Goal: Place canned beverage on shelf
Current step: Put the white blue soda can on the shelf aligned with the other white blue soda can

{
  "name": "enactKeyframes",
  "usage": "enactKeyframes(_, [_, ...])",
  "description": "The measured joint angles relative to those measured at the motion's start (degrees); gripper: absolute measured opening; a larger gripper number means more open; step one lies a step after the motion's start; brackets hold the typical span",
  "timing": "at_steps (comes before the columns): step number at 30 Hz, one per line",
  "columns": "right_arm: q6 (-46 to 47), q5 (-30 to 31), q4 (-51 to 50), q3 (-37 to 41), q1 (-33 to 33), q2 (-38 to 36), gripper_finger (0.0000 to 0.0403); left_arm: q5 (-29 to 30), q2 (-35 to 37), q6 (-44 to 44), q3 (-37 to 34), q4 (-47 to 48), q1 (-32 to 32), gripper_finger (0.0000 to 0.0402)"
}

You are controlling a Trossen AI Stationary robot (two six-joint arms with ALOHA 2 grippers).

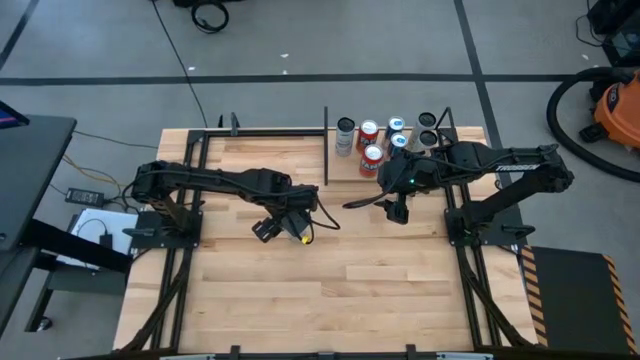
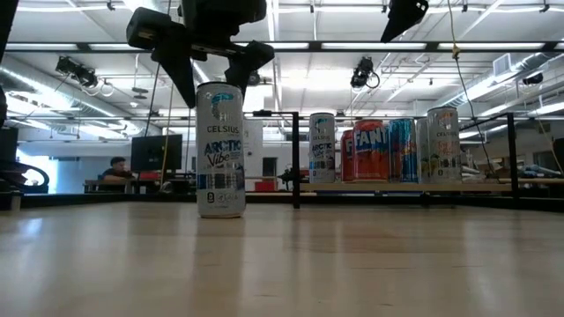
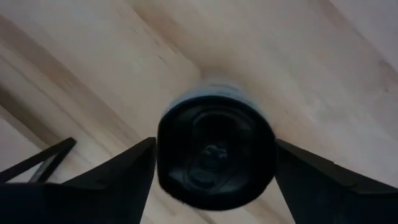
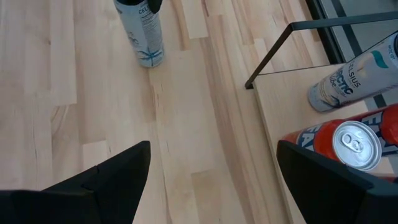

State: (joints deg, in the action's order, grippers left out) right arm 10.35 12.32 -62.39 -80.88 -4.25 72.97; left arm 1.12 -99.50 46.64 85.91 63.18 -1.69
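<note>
A tall white Celsius can (image 2: 220, 150) stands upright on its base on the planked tabletop, left of the shelf. My left gripper (image 2: 216, 84) is above it, pointing down and open. Its fingers (image 3: 124, 177) stand on either side of the can's dark top (image 3: 214, 155). I cannot tell whether they touch it. The can also shows in the right wrist view (image 4: 144, 34). The pale shelf (image 1: 340, 172) with black rods lies at the far middle-right. My right gripper (image 4: 211, 149) is open and empty, above the table by the shelf's near left corner (image 4: 249, 85).
Several cans stand on the shelf: a white Celsius one (image 2: 322, 147), a red Fanta one (image 2: 368, 151) and others (image 2: 443, 145). In the right wrist view a red can (image 4: 354, 144) is close to my right gripper. Black shelf rods (image 2: 295, 158) rise between the table can and the shelf.
</note>
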Motion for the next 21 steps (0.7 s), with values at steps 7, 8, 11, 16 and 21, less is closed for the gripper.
enactKeyframes(7, [0.0, 0.0, 1.5, 0.0, 0.0, 0.0, 0.0358, 6.3, 0.4, -2.0, 2.4, 1.3, -0.1, 0.0313])
enactKeyframes(8, [0.0, 0.0, 1.9, 0.0, 0.0, 0.0, 0.0358, 6.3, 0.4, -2.9, 3.7, 2.8, -0.1, 0.0313])
enactKeyframes(11, [0.0, 0.0, 3.7, 0.0, 0.0, 0.0, 0.0358, 6.3, 0.6, -5.7, 7.3, 5.9, -0.2, 0.0313])
enactKeyframes(16, [0.0, -0.1, 4.7, 0.0, 0.0, 0.0, 0.0358, 6.1, 0.6, -10.4, 13.1, 11.6, -0.5, 0.0314])
enactKeyframes(21, [-4.4, 0.0, 5.3, 0.0, 0.0, 0.3, 0.0358, 6.2, 0.6, -13.6, 18.8, 19.4, -0.5, 0.0314])
